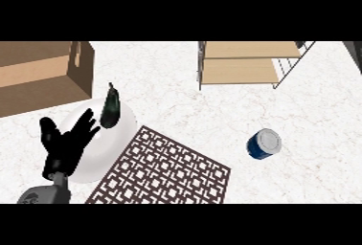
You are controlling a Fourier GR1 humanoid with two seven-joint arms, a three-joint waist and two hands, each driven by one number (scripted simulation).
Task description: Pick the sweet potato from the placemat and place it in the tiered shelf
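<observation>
A brown patterned placemat [164, 168] lies at the lower middle of the counter, and nothing shows on it. No sweet potato is visible anywhere. The tiered shelf [240, 70], wooden boards in a thin wire frame, stands at the top right. My left hand [63, 148] shows at the lower left, open with fingers spread and pointing up, in front of a white plate [117, 141]. My right hand is out of the picture.
A dark elongated vegetable [109, 109] rests on the white plate's far side. A cardboard box [39, 76] stands at the top left. A blue can with a pale lid [264, 143] lies to the right of the placemat.
</observation>
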